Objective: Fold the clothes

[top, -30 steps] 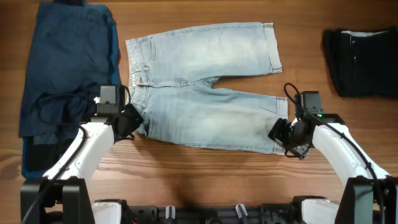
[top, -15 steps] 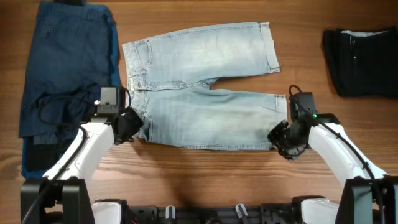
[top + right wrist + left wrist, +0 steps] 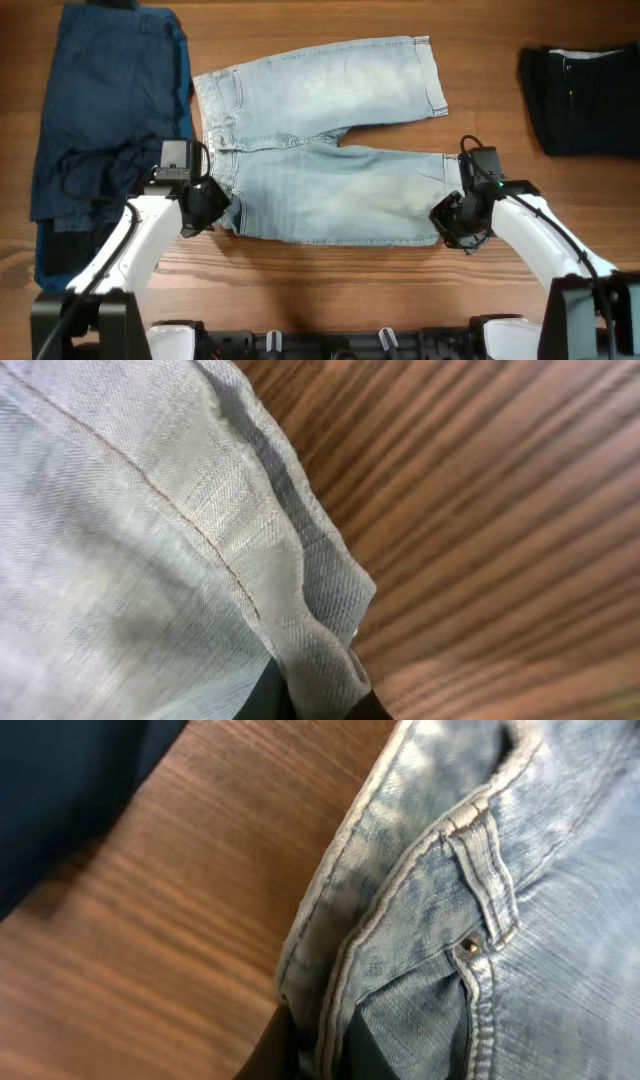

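Observation:
Pale light-blue denim shorts lie spread flat on the wooden table, waistband to the left, legs pointing right. My left gripper is shut on the near corner of the waistband, where a belt loop and a rivet show. The right gripper is shut on the cuffed hem of the near leg, the fabric pinched between its dark fingers. A dark navy garment lies at the far left, and another dark garment sits at the far right.
Bare wooden tabletop runs along the front between both arms. The navy garment's edge lies close to my left gripper. Black cables from the left arm trail over that navy garment.
The right gripper has closed on the near leg's hem. The shorts have shifted slightly to the left and the near leg's lower edge has drawn straighter.

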### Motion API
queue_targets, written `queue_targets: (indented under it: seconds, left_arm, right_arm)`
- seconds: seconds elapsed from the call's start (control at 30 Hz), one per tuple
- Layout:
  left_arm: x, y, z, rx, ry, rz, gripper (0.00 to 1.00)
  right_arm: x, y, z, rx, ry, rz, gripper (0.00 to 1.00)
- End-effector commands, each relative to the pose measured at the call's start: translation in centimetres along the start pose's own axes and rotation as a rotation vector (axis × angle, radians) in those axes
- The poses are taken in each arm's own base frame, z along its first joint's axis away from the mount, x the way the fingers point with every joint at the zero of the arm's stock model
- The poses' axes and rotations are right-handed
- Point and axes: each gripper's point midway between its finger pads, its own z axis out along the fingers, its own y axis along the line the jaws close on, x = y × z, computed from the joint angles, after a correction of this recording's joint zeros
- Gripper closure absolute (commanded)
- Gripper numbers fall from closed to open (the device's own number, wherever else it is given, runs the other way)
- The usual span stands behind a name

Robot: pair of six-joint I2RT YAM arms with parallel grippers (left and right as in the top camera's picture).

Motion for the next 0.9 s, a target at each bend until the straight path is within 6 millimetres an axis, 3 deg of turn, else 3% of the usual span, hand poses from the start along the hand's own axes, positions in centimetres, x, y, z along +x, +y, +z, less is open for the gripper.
queue_targets:
  seconds: [0.0, 0.2, 0.4, 0.53, 0.63, 0.73, 0.87]
  left_arm:
    - [-1.5, -1.2, -4.2, 0.059, -0.074, -0.02, 0.96]
    - [0.8, 0.3, -8.7, 0.092, -0.105, -0.046, 0.96]
    - [4.1, 1.5, -11.2, 0.131, -0.061, -0.082, 0.96]
    - [4.5, 1.4, -11.7, 0.142, -0.078, -0.063, 0.96]
    - [3.5, 1.8, -11.5, 0.098, -0.127, -0.085, 0.96]
    - [1.7, 0.9, -10.7, 0.096, -0.165, -0.087, 0.96]
    - [-0.7, -0.5, -8.8, 0.088, -0.191, -0.089, 0.96]
  right_arm:
    - [-1.3, 1.8, -3.5, -0.084, -0.101, -0.02, 0.96]
    - [-0.9, 2.0, -7.9, -0.211, -0.192, -0.033, 0.96]
    - [0.9, -0.9, -11.1, -0.235, -0.249, -0.032, 0.96]
    - [1.5, -1.3, -12.0, -0.266, -0.268, -0.061, 0.96]
    - [0.2, 0.7, -13.0, -0.332, -0.345, -0.167, 0.96]
    - [-1.5, 4.4, -13.4, -0.419, -0.397, -0.272, 0.96]
    - [-4.5, 8.8, -11.4, -0.456, -0.429, -0.337, 0.96]
